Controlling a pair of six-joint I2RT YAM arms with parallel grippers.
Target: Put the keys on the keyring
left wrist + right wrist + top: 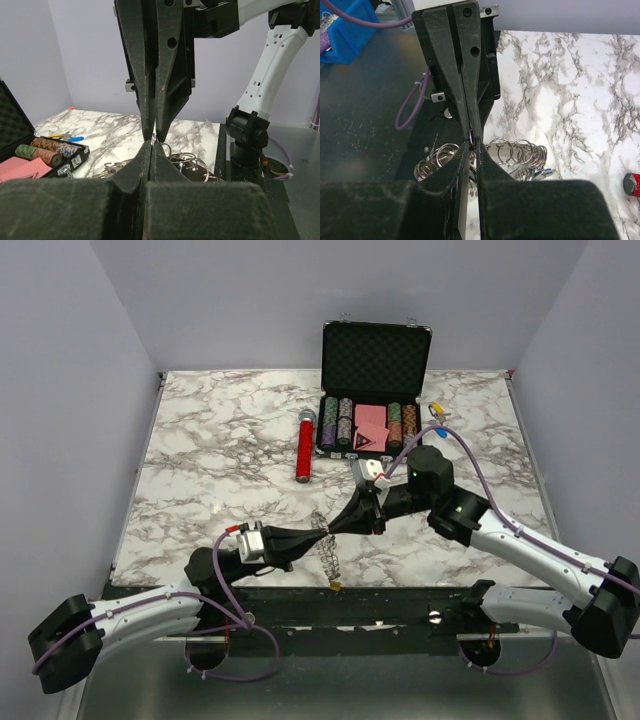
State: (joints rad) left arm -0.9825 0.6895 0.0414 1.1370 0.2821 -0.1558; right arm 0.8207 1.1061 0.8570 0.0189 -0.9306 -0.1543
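Observation:
My left gripper and right gripper meet tip to tip high above the table's near edge. Both are shut on thin metal of the keyring, whose small silver rings hang in a chain below them. In the left wrist view my left gripper is pinched flat, with the right one's fingers coming down from above and the rings behind. In the right wrist view my right gripper grips with a narrow slit, and the rings fan out on both sides. I cannot tell which piece each grips.
An open black case of poker chips stands at the back. A red cylinder lies left of it. Small yellow and blue tagged pieces lie right of the case. The table's near edge is right under the grippers.

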